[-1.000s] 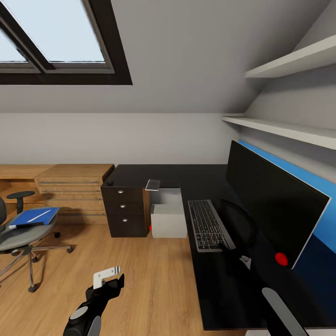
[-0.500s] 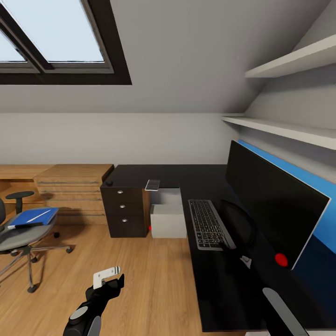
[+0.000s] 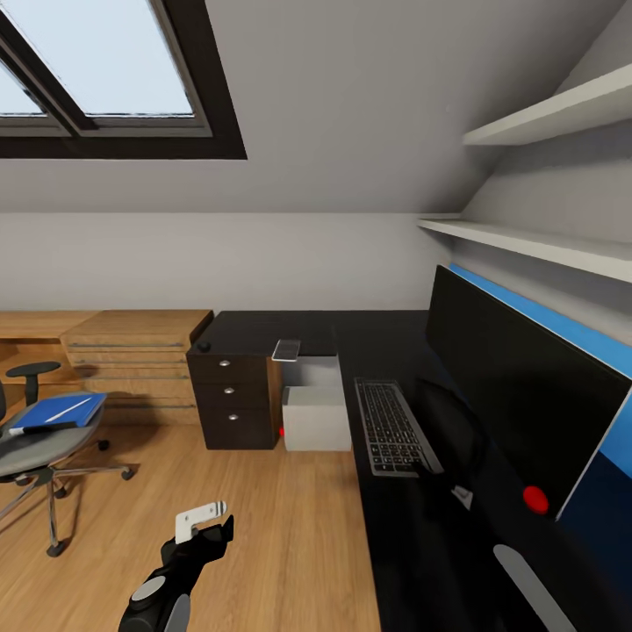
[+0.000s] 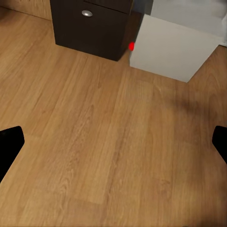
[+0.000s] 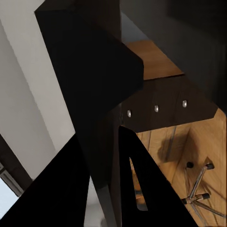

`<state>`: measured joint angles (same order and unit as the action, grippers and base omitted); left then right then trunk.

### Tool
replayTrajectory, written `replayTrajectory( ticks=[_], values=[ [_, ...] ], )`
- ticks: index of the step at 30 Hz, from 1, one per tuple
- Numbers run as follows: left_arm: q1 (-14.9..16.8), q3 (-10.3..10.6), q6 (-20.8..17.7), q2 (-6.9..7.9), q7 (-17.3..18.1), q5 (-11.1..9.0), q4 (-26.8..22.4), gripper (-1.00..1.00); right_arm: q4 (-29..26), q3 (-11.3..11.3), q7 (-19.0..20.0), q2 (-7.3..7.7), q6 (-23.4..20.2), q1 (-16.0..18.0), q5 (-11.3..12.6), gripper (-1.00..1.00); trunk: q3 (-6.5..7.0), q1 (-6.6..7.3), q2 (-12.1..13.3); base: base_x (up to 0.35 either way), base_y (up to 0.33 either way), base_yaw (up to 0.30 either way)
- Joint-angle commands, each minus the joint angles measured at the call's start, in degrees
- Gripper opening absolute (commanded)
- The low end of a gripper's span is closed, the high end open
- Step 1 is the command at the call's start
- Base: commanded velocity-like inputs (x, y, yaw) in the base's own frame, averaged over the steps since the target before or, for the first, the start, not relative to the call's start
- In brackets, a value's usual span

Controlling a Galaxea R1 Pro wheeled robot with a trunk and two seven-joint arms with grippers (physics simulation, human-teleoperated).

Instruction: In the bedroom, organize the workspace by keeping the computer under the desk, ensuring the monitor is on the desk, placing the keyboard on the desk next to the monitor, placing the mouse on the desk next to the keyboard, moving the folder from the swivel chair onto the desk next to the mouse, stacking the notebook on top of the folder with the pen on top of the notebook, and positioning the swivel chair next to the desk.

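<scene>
Attic bedroom, wood floor. Swivel chair (image 3: 35,443) stood at far left, well apart from the table (image 3: 421,527), carrying the blue folder (image 3: 61,410): judged light, stiff, best gripped at an overhanging edge. Left claw (image 3: 206,518) hung wide, empty. Right claw's state could not be told.
</scene>
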<state>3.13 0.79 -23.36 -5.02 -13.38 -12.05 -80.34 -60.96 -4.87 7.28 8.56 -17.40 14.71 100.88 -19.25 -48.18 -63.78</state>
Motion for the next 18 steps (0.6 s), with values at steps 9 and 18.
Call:
replayTrajectory(
  ticks=[9, 18],
  values=[
    [0.03, 0.13, -0.20, 0.01, -0.50, -0.60, -0.08, 1.00, 1.67, -0.14, -0.73, 0.05, 0.79, 0.70, 0.57, -1.00, -0.06, 0.00, -0.05, 0.004, 0.000, 0.000],
    [0.03, 0.13, -0.20, 0.01, -0.50, -0.60, -0.08, 1.00, 2.50, -0.14, -3.14, -0.39, 2.17, 1.86, 0.55, -1.00, -0.06, 0.00, -0.05, 0.000, 0.000, 0.000]
  ],
)
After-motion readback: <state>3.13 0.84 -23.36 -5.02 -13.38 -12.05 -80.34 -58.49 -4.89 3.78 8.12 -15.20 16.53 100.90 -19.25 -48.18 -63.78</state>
